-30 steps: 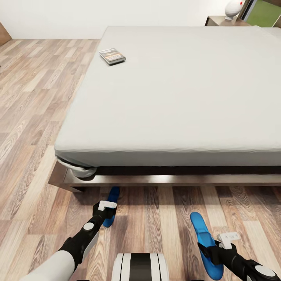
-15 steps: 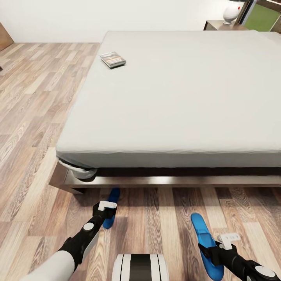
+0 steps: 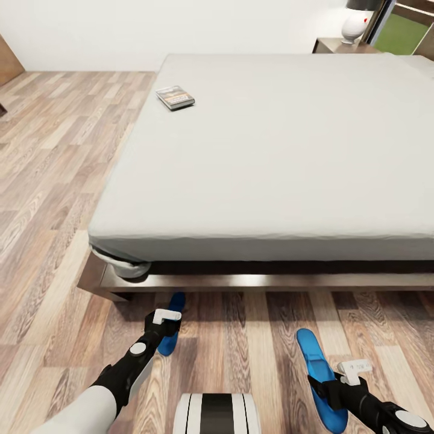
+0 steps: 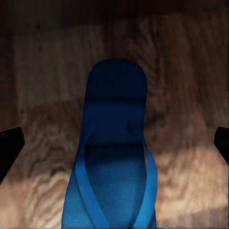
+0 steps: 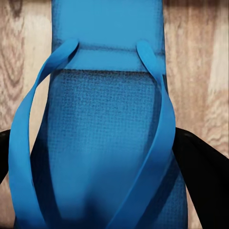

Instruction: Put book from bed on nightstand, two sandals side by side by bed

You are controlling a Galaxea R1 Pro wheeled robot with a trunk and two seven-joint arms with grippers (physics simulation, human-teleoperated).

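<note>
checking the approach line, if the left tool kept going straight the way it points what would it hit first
Most likely the blue sandal centred between its open fingers, lying on the wood floor by the bed frame; depth is unclear.

- Left arm is showing a white sleeve, black wrist, round white cap.
- Trunk at 6 o'clock is showing white with a dark stripe.
- Right arm is looking black with a white bracket.
</note>
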